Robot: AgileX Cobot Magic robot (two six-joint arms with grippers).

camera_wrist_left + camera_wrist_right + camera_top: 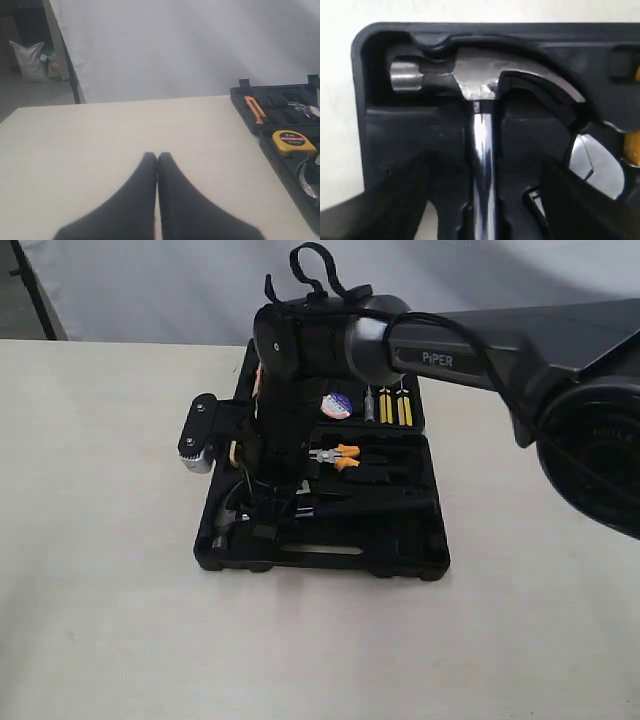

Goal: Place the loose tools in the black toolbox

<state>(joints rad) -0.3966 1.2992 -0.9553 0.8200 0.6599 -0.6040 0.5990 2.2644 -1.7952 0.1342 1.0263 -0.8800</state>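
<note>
Hammer lies seated in its recess of the black toolbox, on the pale counter. The right claw stands spread astride the chrome shaft (not touching it), and the left claw is pressed together above the counter. A white curtain hangs behind.

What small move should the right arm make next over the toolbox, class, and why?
Probably lift the right gripper straight up. The claw hammer already lies seated in its recess in the black toolbox, and the jaws stand open, clear of its chrome shaft on either side.

Soft light; glare on hammer
</note>
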